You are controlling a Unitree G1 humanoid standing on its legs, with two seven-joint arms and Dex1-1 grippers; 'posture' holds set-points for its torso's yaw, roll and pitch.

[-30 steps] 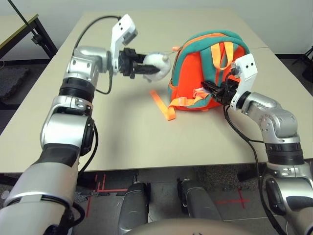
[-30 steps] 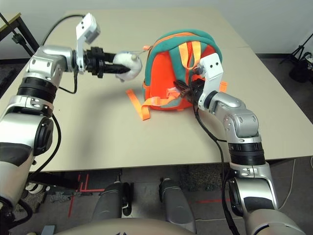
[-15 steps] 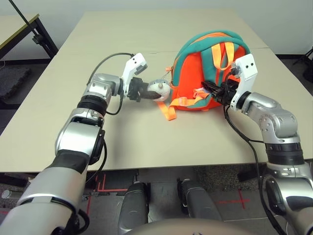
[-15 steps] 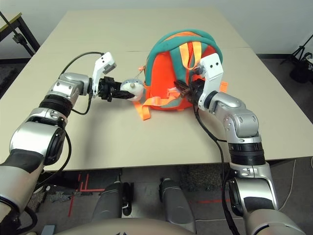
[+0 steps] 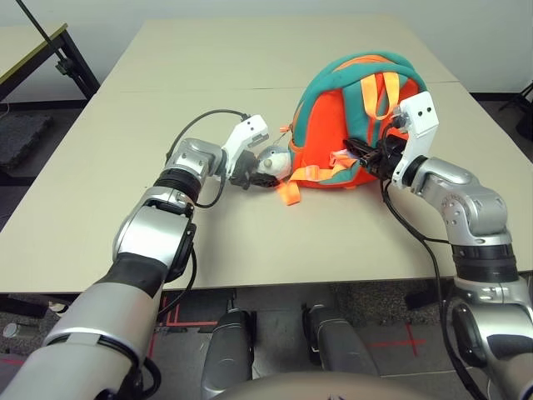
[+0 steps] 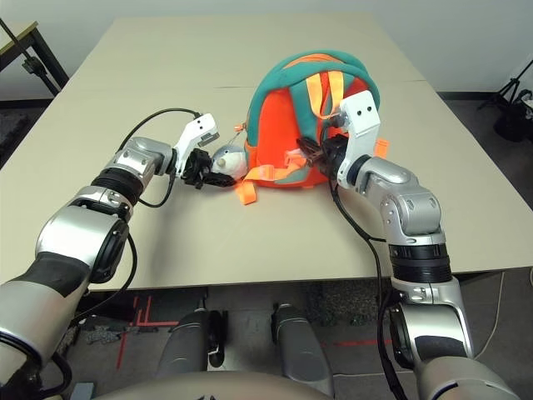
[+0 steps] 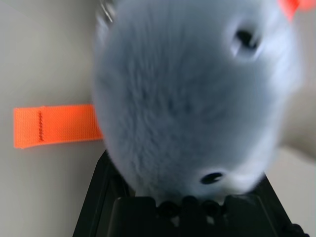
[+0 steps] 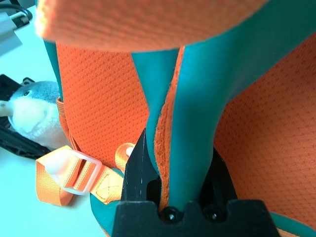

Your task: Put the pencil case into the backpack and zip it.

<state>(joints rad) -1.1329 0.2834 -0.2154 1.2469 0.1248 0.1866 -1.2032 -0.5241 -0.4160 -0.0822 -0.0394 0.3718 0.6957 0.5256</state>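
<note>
The orange backpack [image 5: 329,137] with teal trim stands upright at the table's middle right, its strap side facing me. Its grey-white plush animal [image 5: 271,163] lies low beside the backpack's left base, and my left gripper [image 5: 252,171] is shut on it; the plush [image 7: 192,98] fills the gap between the black fingers. My right gripper [image 5: 364,155] is shut on a teal shoulder strap [image 8: 197,98] at the backpack's lower right, the strap pinched between both fingers. The pencil case is out of view.
A loose orange webbing strap [image 5: 287,192] trails on the table [image 5: 250,242] below the plush. A white buckle [image 8: 81,170] hangs at the backpack's base. Open tabletop lies to the left and front. Another table's edge [image 5: 33,50] shows at the back left.
My left gripper has brought the plush animal down and to the right, from up in the air left of the backpack to the table by its base. The right arm has not moved.
</note>
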